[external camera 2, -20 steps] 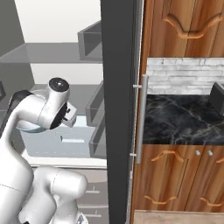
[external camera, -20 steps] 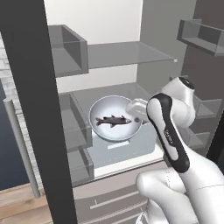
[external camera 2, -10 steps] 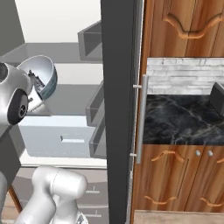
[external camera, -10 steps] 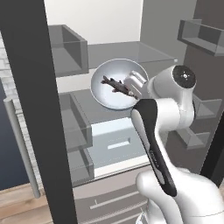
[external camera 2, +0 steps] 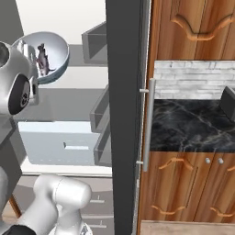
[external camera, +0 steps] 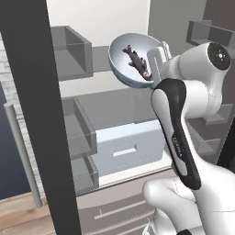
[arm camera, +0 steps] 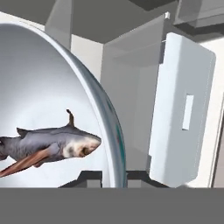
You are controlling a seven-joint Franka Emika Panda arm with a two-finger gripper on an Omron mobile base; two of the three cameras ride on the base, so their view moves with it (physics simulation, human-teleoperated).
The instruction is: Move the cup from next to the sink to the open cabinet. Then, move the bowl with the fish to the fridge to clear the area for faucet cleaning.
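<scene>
Tall grey fridge (external camera: 114,105), door swung wide, pale grey inner shelves and a pale drawer across the middle of the left base view, dark door edge down the left of that frame. To the right of the fridge in the right base view: reddish-brown wooden cabinet fronts (external camera 2: 193,27) above and below, black marble counter (external camera 2: 188,124) between them.

Round ceramic bowl (external camera: 131,57), white and smooth inside, held high in the upper middle of the left base view and tipped steeply toward the camera, in front of the upper shelf (external camera: 114,98) rather than resting on it. Same bowl at the upper left of the right base view. Gripper (external camera: 156,57) clamped on the bowl's rim at its right side, white hand hard against the edge. Small dark brown slender fish (external camera: 137,62) lying inside the bowl, tail toward the upper left of that frame; close up in the hand view, greyish back, pale belly, reddish-brown fin.

Step in hand, by judgement: lifting the bowl with the fish up from the lower shelf inside the fridge. Worth levelling the bowl, since at this tilt a slick glazed inside gives the fish little to hold on. For any later setting down, in over a flat shelf, clear of the door bins at the sides, down until the base sits flat, and only then a release. Hard ceramic on a hard shelf: gentle contact advised.
</scene>
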